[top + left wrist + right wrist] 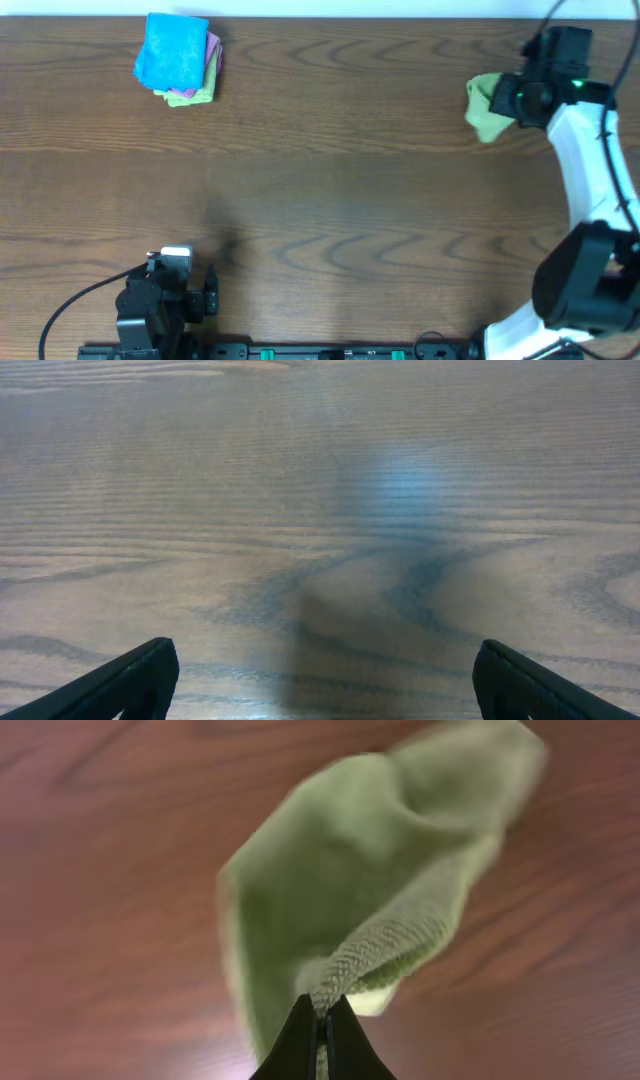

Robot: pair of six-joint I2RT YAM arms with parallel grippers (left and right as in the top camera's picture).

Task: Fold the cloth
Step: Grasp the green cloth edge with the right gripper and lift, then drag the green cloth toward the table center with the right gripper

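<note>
The lime-green cloth (484, 110) hangs bunched at the far right of the table, partly hidden by my right arm. My right gripper (508, 98) is shut on an edge of it and holds it up. In the right wrist view the cloth (370, 880) droops from the pinched fingers (322, 1012) over the wood. My left gripper (212, 290) is near the front left of the table, far from the cloth. Its fingers (325, 680) are spread wide over bare wood with nothing between them.
A stack of folded cloths (178, 60), bright blue on top with pink and green beneath, lies at the far left. The wooden table (330, 200) spans the view. My right arm's white body (590, 180) rises along the right edge.
</note>
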